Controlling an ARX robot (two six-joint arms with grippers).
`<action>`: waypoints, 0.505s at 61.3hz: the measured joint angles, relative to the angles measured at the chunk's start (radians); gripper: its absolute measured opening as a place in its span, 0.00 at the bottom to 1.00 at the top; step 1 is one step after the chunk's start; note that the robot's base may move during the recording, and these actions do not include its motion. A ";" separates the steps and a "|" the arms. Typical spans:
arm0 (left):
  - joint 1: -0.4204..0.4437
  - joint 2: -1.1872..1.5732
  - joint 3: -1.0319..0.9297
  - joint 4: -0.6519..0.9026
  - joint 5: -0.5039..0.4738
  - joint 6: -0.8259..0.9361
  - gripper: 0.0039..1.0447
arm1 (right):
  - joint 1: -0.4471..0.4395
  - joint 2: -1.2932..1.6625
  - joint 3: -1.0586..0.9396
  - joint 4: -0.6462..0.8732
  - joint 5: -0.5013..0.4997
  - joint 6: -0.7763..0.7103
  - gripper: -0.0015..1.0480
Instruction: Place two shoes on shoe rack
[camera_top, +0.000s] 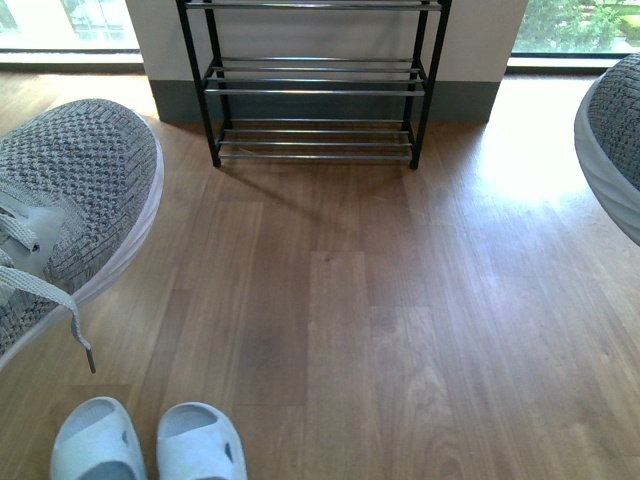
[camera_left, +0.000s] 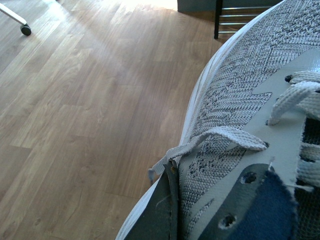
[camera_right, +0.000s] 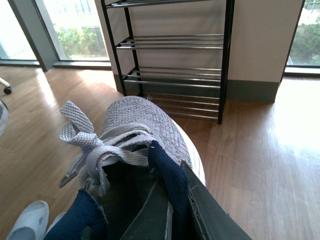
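Note:
One grey sneaker (camera_top: 75, 200) hangs in the air at the left of the front view, toe up and away, a lace dangling. My left gripper (camera_left: 172, 210) is shut on its side wall by the lace eyelets (camera_left: 240, 100). The other grey sneaker (camera_top: 615, 140) hangs at the right edge. My right gripper (camera_right: 172, 205) is shut on its navy-lined collar (camera_right: 135, 125). The shoe rack (camera_top: 315, 85) stands against the far wall, black frame, silver rods, shelves bare; it shows in the right wrist view (camera_right: 172, 60) too. Two pale blue slides (camera_top: 150, 445) lie on the floor at the near left.
Wooden floor (camera_top: 380, 300) lies between me and the rack. A pale wall with a grey skirting stands behind the rack, with windows (camera_top: 65, 25) on both sides. A chair castor (camera_left: 25, 30) shows in the left wrist view.

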 joint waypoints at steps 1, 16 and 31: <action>0.000 0.000 0.000 0.000 0.000 0.000 0.01 | 0.000 0.000 0.000 0.000 0.000 0.000 0.01; 0.000 0.000 0.000 0.000 -0.001 0.000 0.01 | 0.000 0.000 0.000 0.000 0.011 0.000 0.01; 0.000 0.001 0.000 0.000 0.003 0.000 0.01 | 0.000 0.000 0.000 0.000 0.008 0.000 0.01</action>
